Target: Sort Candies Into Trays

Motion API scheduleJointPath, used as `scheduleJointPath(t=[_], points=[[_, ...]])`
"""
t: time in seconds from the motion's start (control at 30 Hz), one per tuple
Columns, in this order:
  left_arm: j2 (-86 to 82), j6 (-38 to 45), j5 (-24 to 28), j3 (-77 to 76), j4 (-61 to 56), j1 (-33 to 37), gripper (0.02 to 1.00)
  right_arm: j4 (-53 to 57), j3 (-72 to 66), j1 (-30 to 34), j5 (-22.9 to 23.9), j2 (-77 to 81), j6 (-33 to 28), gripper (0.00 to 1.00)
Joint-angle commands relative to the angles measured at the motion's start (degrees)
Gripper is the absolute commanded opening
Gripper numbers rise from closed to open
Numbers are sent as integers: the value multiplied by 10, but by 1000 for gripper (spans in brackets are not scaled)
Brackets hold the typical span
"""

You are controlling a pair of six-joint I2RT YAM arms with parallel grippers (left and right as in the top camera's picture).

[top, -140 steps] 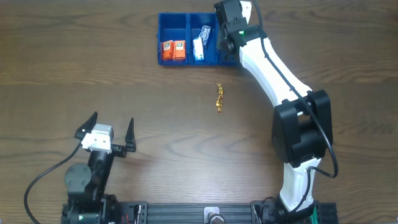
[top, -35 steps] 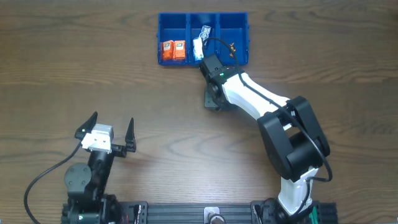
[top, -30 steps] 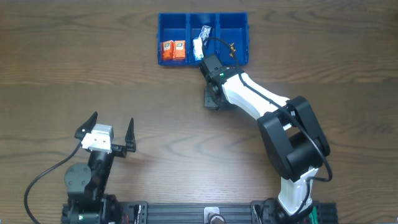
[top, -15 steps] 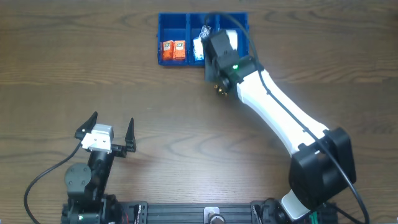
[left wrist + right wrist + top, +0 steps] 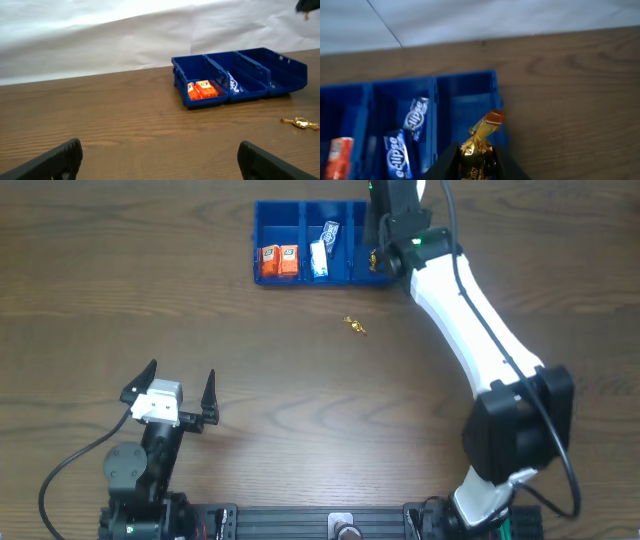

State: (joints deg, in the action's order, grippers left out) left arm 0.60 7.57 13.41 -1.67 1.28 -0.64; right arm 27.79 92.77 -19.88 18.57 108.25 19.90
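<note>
— Where is the right gripper (image 5: 479,167), and what is in it?
— Up at the 12 o'clock edge of the brown wooden table (image 5: 150,300), above the blue plastic three-compartment tray (image 5: 257,242). Its fingers are clamped on a crinkled gold foil-wrapped candy (image 5: 481,146), twisted end pointing up.
— Over which compartment?
— By its wrist view, the 3 o'clock end compartment (image 5: 465,104), which is bare where I can see it. The candy hangs close to that compartment's outer wall. The middle one holds blue-and-white packets (image 5: 414,120), and the 9 o'clock one holds small orange boxes (image 5: 278,260).
— So the release?
— I'd judge a straight drop lands inside, though a nudge toward 9 o'clock would give more margin from the wall.
— Anything left on the table?
— A second gold-wrapped candy (image 5: 355,326) lies loose at about 6 o'clock of the tray, apart from it, and about 7 o'clock of the right gripper. Its long axis runs roughly 10 to 4.
— Which arm should take it?
— The right is much nearer. The left gripper (image 5: 180,380) sits toward the 8 o'clock corner with its fingers spread wide and nothing between them, well apart from candy and tray.
</note>
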Motion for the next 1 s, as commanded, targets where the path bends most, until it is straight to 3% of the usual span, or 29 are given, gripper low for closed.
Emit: scheduleJointPath(t=[0.03,0.4,0.5,0.6,0.7,0.73,1.0], points=[[-3,6,10,14,18,-1,996,-9,5,-3,-6,58,-24,211],[-3,6,10,14,18,-1,996,-20,5,-3,-6,97,-24,222],[-3,6,10,14,18,-1,996,-20,5,-3,-6,97,-24,386],[-3,6,10,14,18,-1,993,-20,5,-3,-3,97,-24,741],[-3,6,10,14,18,-1,996,-18,5,-3,-2,97,-24,963],[-3,6,10,14,18,-1,998,-15,5,-3,-2,97,-24,1000],[-3,6,10,14,18,-1,996,56,5,-15,-14,63,-19,1000]])
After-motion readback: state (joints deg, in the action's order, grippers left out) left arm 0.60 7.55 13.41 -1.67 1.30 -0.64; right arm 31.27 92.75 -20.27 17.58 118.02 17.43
